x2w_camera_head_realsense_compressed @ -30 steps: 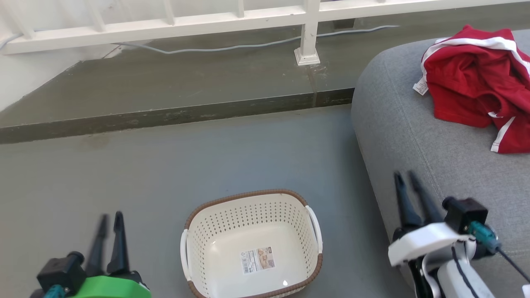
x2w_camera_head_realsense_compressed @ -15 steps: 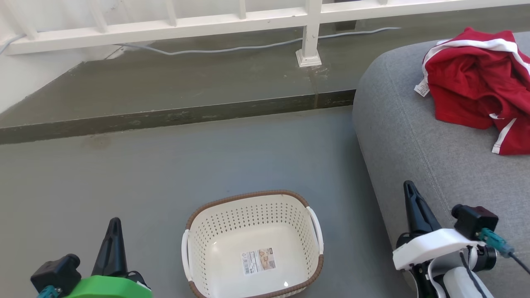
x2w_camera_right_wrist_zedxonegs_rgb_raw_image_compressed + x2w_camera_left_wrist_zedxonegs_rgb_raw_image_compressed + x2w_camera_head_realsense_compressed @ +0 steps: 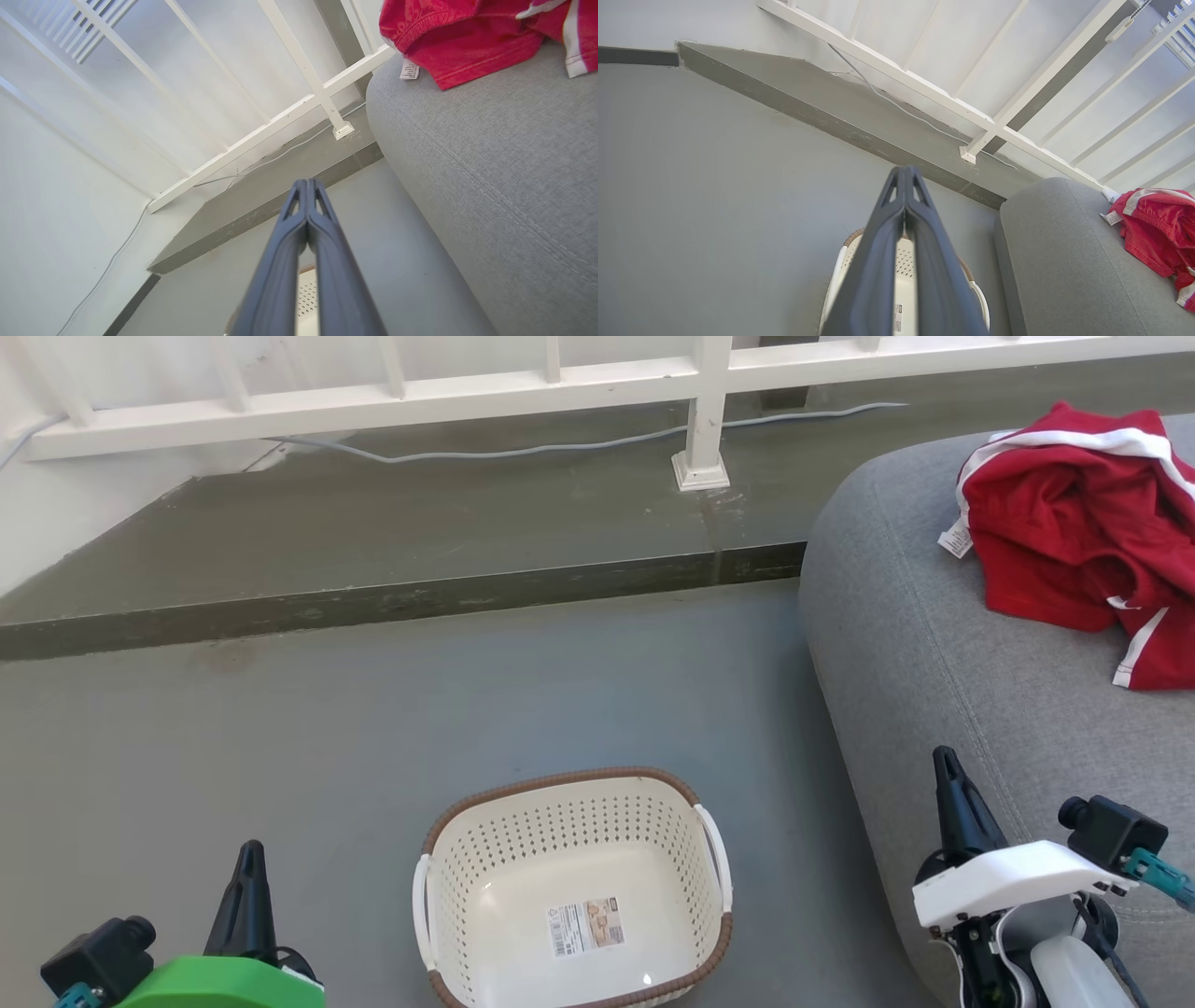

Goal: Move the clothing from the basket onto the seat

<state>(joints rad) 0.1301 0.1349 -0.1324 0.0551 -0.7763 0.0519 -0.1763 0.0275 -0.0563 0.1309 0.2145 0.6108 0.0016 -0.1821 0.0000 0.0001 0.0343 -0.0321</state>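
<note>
The red clothing [image 3: 1083, 532] with white stripe trim lies crumpled on the grey seat [image 3: 934, 653] at the upper right; I also see the clothing [image 3: 1153, 228] and clothing [image 3: 467, 32] from both wrists. The cream basket [image 3: 709, 840] stands on the floor at bottom centre, holding only a paper label. My left gripper [image 3: 250, 854] is shut, empty, left of the basket. My right gripper [image 3: 945, 761] is shut, empty, over the seat's left side. The left wrist view has the shut gripper [image 3: 904, 170] above the basket [image 3: 840, 270]; the right wrist view has the shut gripper [image 3: 307, 183] over the floor.
A white railing [image 3: 467, 387] with a post [image 3: 702, 429] runs along the back on a raised dark step [image 3: 373, 602]. A pale cable [image 3: 523, 448] lies on that step. Grey floor [image 3: 373, 728] stretches between the step and the basket.
Both grippers have gone from open to shut, and both sit lower in the head view. The whole head picture has shifted slightly, so the camera has moved.
</note>
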